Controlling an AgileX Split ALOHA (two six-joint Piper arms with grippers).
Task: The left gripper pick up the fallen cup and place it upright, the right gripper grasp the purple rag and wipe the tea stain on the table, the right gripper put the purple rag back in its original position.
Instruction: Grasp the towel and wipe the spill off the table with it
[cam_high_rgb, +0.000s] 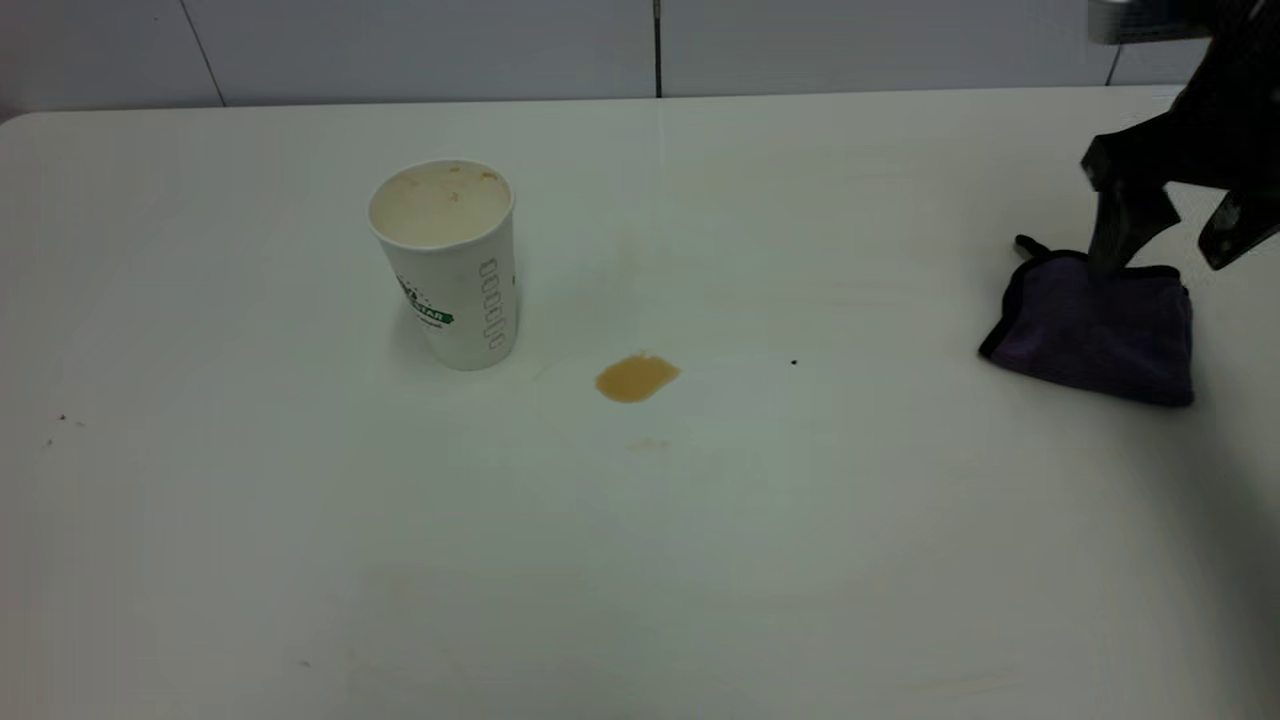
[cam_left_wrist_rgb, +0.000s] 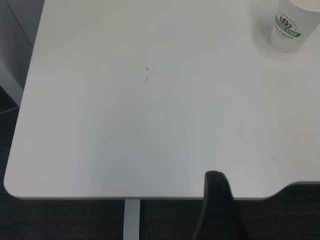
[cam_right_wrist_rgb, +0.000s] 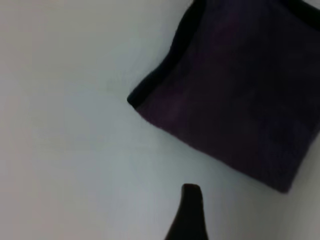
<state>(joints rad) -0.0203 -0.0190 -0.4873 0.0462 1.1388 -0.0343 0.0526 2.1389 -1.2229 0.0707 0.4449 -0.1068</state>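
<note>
Right pincer hangs over the far edge of the purple rag in the exterior view, jaws spread, one finger tip at the cloth's rim and nothing gripped. The paper cup stands upright well to the left, and the tea stain lies unwiped between cup and rag (nearer the cup).

From the left wrist, the left pincer shows as one dark finger over the bench edge, far from the cup; whether it is released I cannot tell.

From the right wrist, the rag lies flat beyond a finger. A shallow pinch at the edging could slip and drag the rag.
</note>
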